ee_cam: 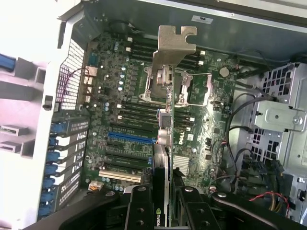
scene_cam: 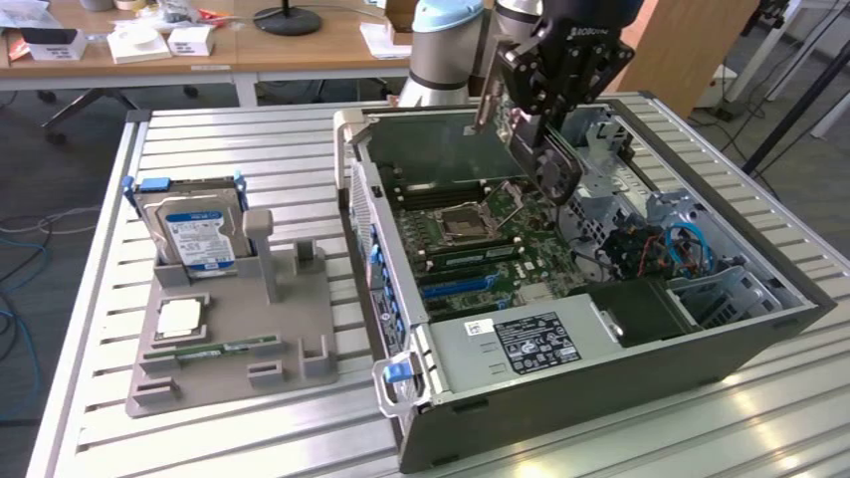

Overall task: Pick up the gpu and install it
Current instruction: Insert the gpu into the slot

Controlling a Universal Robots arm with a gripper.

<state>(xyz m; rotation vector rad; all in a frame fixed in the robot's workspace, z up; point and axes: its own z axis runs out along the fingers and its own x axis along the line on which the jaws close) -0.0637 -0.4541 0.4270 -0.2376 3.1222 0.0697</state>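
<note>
Slatted desk (scene_cam: 239, 139) carries open PC case (scene_cam: 638, 398). Claw (ee_cam: 162, 201) clamped on gpu (ee_cam: 172, 52), held edge-on over mobo (ee_cam: 120, 120), bracket twd case's far side wall, prob. to line up w/ a slot; doesn't look seated.

Setting: robotics lab or test cell in an office-type room.

Evidence:
- Universal Robots arm (scene_cam: 445, 40) at the far edge of a slotted aluminium-profile table (scene_cam: 94, 329).
- gripper (ee_cam: 165, 196) clamped on the gpu (ee_cam: 164, 153) above an opened desktop computer case (scene_cam: 611, 368), motherboard (ee_cam: 124, 120) exposed.
- Beside the case, grey parts fixture (scene_cam: 226, 339) with a hard drive (scene_cam: 197, 234) standing in a slot.
- Behind the table, wooden desks (scene_cam: 306, 50) carrying small white boxes (scene_cam: 139, 42) and a black round stand base (scene_cam: 287, 20).
- Loose blue cable (scene_cam: 16, 264) on the floor.
- Dark stand legs (scene_cam: 797, 90) at the exterior view's right.
</note>
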